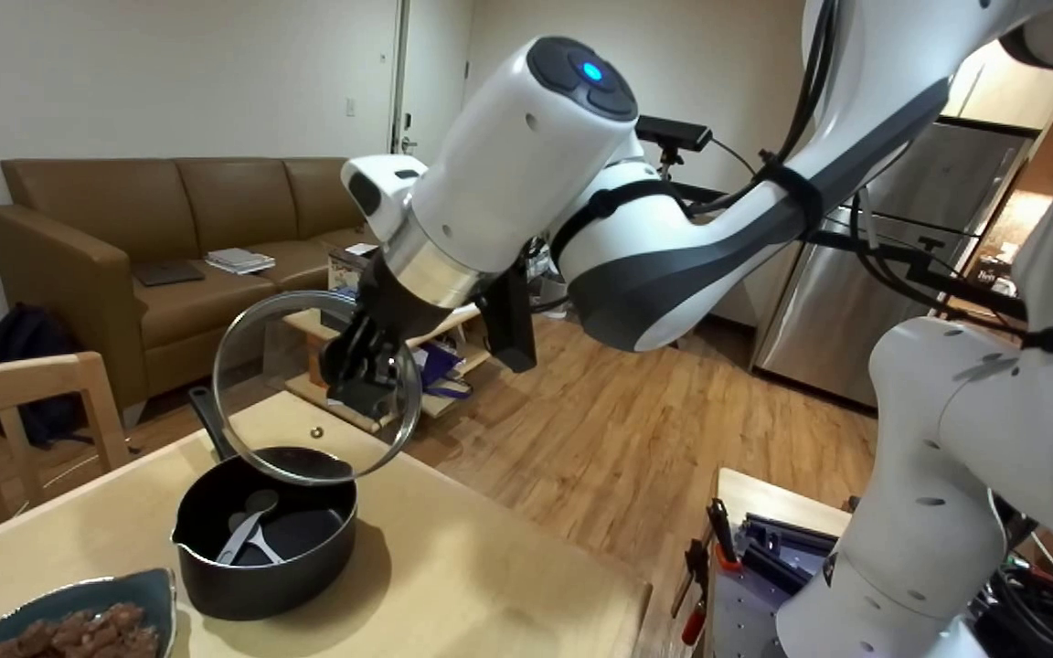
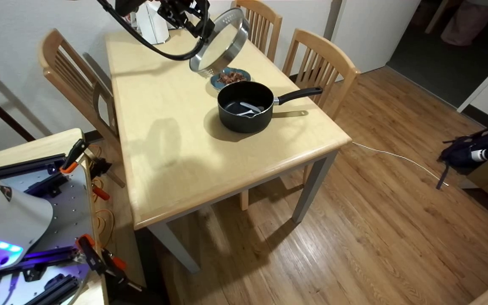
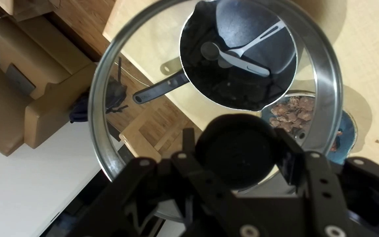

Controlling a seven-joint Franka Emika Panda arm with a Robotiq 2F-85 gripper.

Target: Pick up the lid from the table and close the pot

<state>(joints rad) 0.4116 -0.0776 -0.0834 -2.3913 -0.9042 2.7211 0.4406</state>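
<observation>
Currently we have the gripper (image 3: 237, 144) clamped on the dark knob (image 3: 237, 159) of the clear glass lid (image 2: 220, 46), held tilted in the air, apart from the black saucepan (image 2: 245, 118). We note the saucepan upright on the pale wooden table (image 2: 176, 91), two light-handled utensils (image 1: 240, 539) inside, a teal-blue dish (image 3: 348, 135) of brown food (image 2: 230, 77) just beside it.

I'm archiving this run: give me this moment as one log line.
tool: gripping lid by knob | lid: aloft, tilted | pot: on table, uncovered, utensils inside
</observation>
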